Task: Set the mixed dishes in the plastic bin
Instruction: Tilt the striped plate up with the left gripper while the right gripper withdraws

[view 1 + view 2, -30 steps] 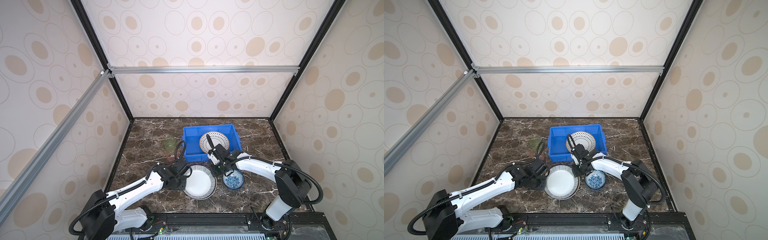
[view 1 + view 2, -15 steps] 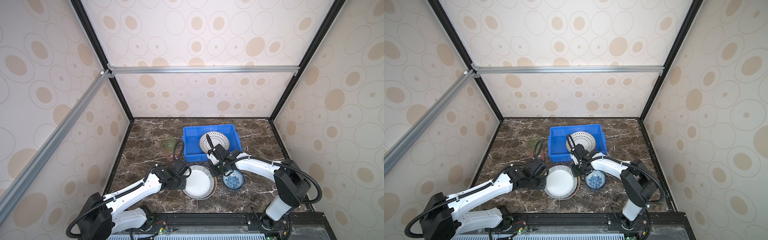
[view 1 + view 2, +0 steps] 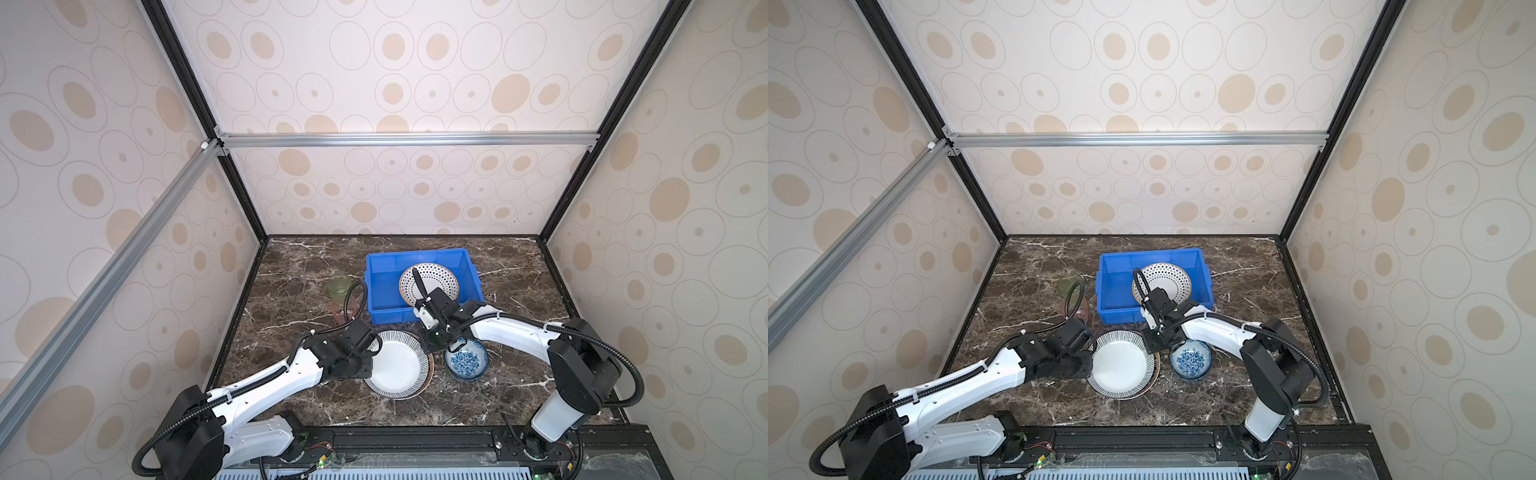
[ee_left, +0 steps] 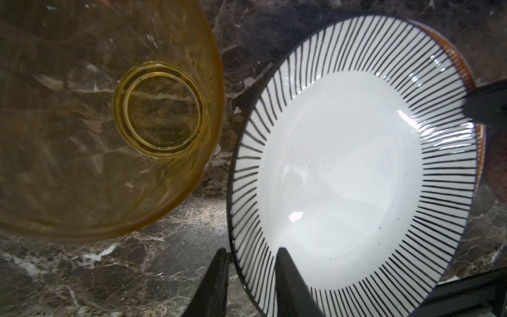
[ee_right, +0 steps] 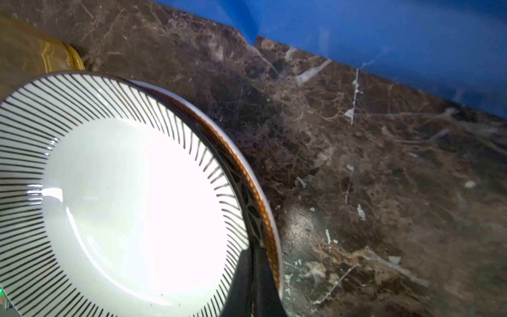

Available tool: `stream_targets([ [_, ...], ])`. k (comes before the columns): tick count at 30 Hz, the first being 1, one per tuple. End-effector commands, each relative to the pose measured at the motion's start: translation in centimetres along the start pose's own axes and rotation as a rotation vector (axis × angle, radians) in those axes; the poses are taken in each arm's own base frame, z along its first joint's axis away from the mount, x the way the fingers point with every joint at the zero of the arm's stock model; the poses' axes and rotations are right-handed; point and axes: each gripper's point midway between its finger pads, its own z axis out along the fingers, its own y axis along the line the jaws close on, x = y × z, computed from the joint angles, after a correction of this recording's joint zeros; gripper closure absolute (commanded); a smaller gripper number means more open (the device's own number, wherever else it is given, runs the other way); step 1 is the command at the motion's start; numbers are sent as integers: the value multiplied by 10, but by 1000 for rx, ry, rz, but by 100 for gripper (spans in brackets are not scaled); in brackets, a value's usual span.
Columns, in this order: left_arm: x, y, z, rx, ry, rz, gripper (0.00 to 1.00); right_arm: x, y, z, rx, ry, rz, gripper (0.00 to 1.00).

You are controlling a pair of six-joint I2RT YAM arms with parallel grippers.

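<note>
— Left gripper [image 4: 252, 250], how does it stand?
— Still open around the striped plate [image 4: 343, 164], at the rim facing the left edge of the table [image 3: 291, 270]: one finger outside the rim, one on the inner slope.
— And the right gripper [image 5: 254, 251]?
— Fingers pressed together, holding the striped plate. Their tip sits at the opposite rim, just where the striped plate overlaps the orange-edged plate [image 5: 264, 219] beneath it.
— So two plates are stacked?
— Yes, the striped one lies on top, shifted a little off the lower one, midway along the table and toward its front edge.
— Where is the plastic bin [image 3: 415, 254]?
— Toward the table's back edge, about midway along it, apart from the stack. A dotted plate [image 3: 440, 280] lies inside, nearer the bin's right wall.
— What else is out on the table?
— A blue-floral bowl [image 3: 467, 363] stands just beside the stack, toward the right edge. A yellow cup [image 4: 159, 112] stands upright just beside the striped plate on the other side, seen from both wrists. A green cup [image 3: 338, 286] and a pink cup [image 3: 337, 309] stand near the bin's left wall, the pink one closer to the front edge.
</note>
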Motion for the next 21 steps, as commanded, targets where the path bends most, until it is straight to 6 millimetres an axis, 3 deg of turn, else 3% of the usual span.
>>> stream_targets([
  [1,0,-1,5,-6,-2,-17,71,21,-6,10,29,68,2,95],
  [21,6,-2,21,-4,21,-28,75,21,-7,7,31,70,-2,95],
])
